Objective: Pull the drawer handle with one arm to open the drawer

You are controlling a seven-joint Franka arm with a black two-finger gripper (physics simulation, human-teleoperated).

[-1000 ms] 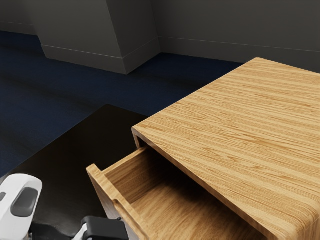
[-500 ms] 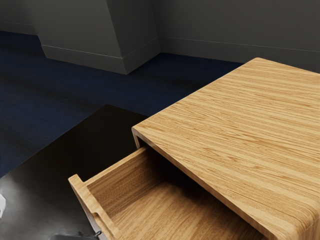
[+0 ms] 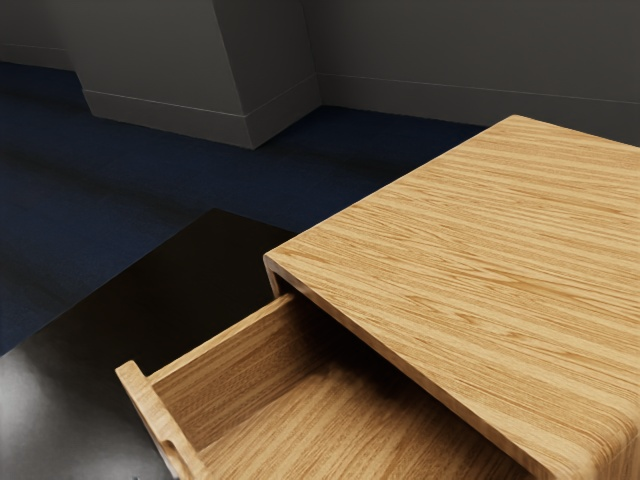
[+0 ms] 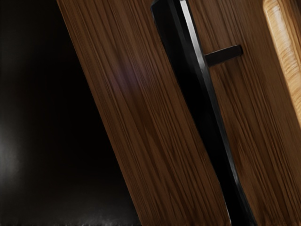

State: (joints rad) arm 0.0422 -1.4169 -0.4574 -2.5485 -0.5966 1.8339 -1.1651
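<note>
Already the drawer (image 3: 230,372) is drawn well out of the cabinet (image 3: 480,270), little pulling being left, though the gripper's state at the handle (image 4: 195,108) cannot be told

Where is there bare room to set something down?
Cabinet top: bare wood from front lip to far edge. Open drawer: bare floor between its walls. Dark tabletop beside the drawer front: bare. Tight only behind the handle, close to the drawer front.

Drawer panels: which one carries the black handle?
The front panel, the one farthest out from the cabinet: the black bar handle runs along it. The drawer's side wall is bare wood.
</note>
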